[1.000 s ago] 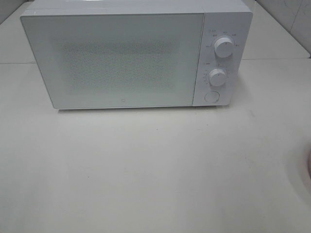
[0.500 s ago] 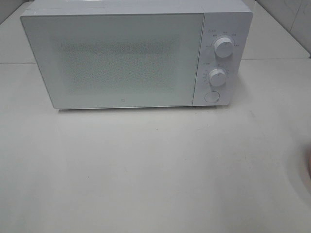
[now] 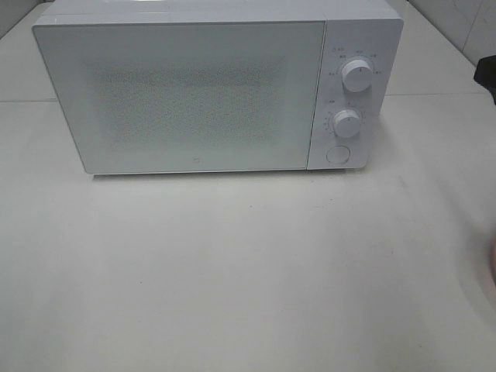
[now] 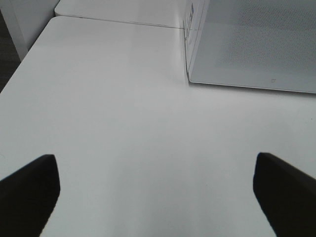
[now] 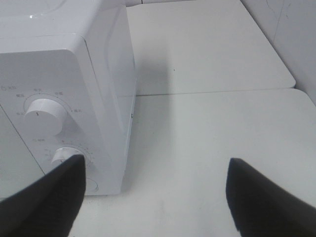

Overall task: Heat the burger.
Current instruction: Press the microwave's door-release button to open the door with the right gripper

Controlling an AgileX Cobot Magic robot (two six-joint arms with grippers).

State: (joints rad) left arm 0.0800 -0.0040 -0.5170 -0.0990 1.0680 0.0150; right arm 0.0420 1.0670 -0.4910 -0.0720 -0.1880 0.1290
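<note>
Item: microwave (image 3: pixel 194 93), door shut; burger unseen. Wide and empty: left end effector (image 4: pixel 155 160), right end effector (image 5: pixel 156 162). Your right one, well to the right of the microwave, is clear of the lower knob (image 5: pixel 66 154).

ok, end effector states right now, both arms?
left end effector: open, holding nothing.
right end effector: open, holding nothing.
</note>
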